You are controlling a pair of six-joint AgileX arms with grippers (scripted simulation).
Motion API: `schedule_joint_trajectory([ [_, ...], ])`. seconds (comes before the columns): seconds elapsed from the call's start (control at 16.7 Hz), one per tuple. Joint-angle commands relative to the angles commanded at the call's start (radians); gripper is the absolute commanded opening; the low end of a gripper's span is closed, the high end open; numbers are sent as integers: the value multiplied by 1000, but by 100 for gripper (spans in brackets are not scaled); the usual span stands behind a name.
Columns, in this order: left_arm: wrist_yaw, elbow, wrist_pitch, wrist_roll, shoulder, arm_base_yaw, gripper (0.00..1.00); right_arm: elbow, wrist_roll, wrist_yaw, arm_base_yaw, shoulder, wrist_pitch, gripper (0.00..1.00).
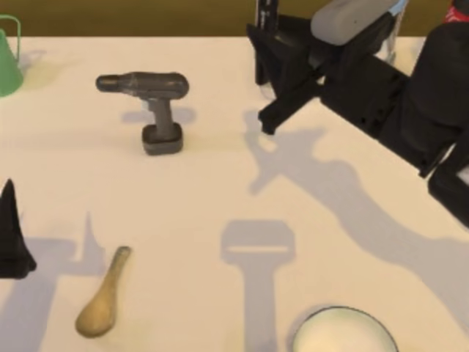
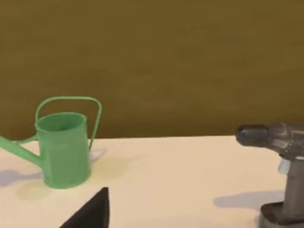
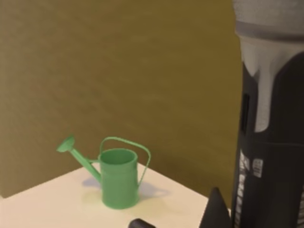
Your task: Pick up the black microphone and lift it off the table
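My left end effector (image 1: 11, 235) is sitting parked at the tabletop's (image 1: 212, 198) left edge, and I cannot tell whether its fingers are apart. The drill (image 1: 150, 110) is standing left of centre, well apart from my work. At the far right, my right end effector (image 1: 265, 99) is holding the microphone (image 3: 266, 142), apparently clamped on its handle, upright above the tabletop. It could slip if the clamp is loosening, and the far edge is near, so it might drop off the tabletop. The middle is offering open room.
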Motion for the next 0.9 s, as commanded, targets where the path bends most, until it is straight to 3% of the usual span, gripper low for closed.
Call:
schedule_joint_trajectory([
  [0.18,84,107,46,9,161,-58,100,0,0,0,0,0,0,0],
  [0.66,370,520,253,43,786,-254,100,0,0,0,0,0,0,0],
  [0.9,480,668,323,59,1013,-329,100,0,0,0,0,0,0,0],
])
